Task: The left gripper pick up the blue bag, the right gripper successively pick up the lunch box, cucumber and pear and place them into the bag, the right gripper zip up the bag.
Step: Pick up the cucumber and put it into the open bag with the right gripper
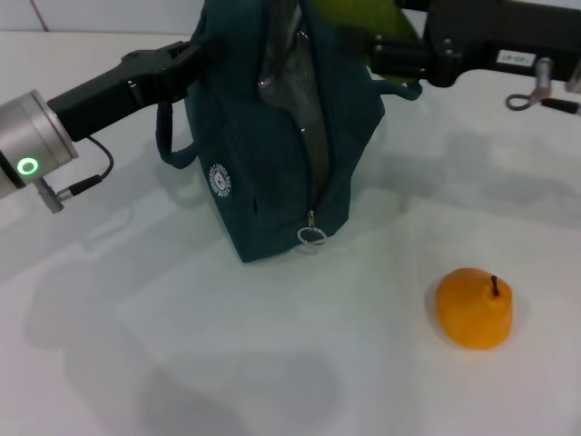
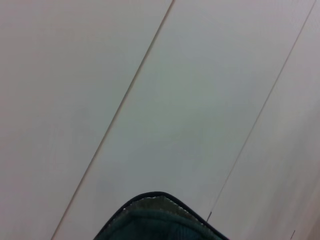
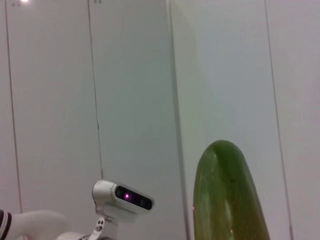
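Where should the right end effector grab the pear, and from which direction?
Around its wide middle, coming straight down from above. The pear stands upright on the table with its stem pointing up, apart from the blue bag, so both flanks look free. Probably keep the fingers below the stem, astride the rounded body.

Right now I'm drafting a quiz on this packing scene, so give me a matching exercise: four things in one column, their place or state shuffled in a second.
Things:
1. pear
2. cucumber
3. blue bag
4. ring zipper pull

Places or states:
A. held above the bag's opening by the right hand
B. hanging at the bag's lower front end
C. alone on the white table, to the bag's right
D. upright, unzipped, top held by the left hand

Pairs: 1-C, 2-A, 3-D, 4-B
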You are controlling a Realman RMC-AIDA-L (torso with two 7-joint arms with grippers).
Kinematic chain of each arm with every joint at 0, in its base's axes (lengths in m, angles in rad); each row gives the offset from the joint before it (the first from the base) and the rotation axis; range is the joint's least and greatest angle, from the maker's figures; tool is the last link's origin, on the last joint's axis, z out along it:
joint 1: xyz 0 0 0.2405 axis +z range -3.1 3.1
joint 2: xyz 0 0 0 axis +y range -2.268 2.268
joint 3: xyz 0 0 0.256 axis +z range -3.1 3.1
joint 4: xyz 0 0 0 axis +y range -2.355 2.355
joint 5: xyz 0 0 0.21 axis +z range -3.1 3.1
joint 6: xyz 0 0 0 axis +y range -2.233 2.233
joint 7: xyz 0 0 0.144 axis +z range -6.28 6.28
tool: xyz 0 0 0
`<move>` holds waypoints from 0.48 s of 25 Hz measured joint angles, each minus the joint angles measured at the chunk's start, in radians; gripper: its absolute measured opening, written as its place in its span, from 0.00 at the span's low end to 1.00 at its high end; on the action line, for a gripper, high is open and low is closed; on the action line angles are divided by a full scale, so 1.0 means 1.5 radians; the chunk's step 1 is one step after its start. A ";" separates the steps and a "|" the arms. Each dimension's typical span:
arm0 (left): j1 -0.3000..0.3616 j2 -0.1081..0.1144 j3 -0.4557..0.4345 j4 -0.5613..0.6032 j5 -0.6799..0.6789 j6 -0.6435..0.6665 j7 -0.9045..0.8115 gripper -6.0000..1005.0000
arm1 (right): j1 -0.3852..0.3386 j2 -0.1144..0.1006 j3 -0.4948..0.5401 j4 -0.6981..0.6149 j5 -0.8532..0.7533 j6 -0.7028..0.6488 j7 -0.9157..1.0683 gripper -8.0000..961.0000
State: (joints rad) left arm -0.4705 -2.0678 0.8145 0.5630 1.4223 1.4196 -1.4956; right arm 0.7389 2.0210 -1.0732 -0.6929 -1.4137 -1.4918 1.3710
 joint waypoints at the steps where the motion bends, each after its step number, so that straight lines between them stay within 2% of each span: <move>1: 0.000 0.000 0.000 0.000 0.000 0.000 0.000 0.05 | 0.013 0.001 0.000 0.020 0.002 0.002 -0.003 0.66; 7: 0.000 -0.002 0.002 0.000 0.004 0.000 0.001 0.05 | 0.068 0.003 -0.004 0.115 0.016 0.014 -0.010 0.66; 12: 0.000 -0.004 0.002 -0.002 0.005 0.000 0.014 0.05 | 0.074 0.004 -0.041 0.137 0.025 0.035 -0.012 0.66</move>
State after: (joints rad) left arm -0.4708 -2.0743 0.8169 0.5606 1.4294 1.4193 -1.4749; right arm 0.8506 2.0271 -1.1342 -0.4879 -1.3756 -1.4393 1.3525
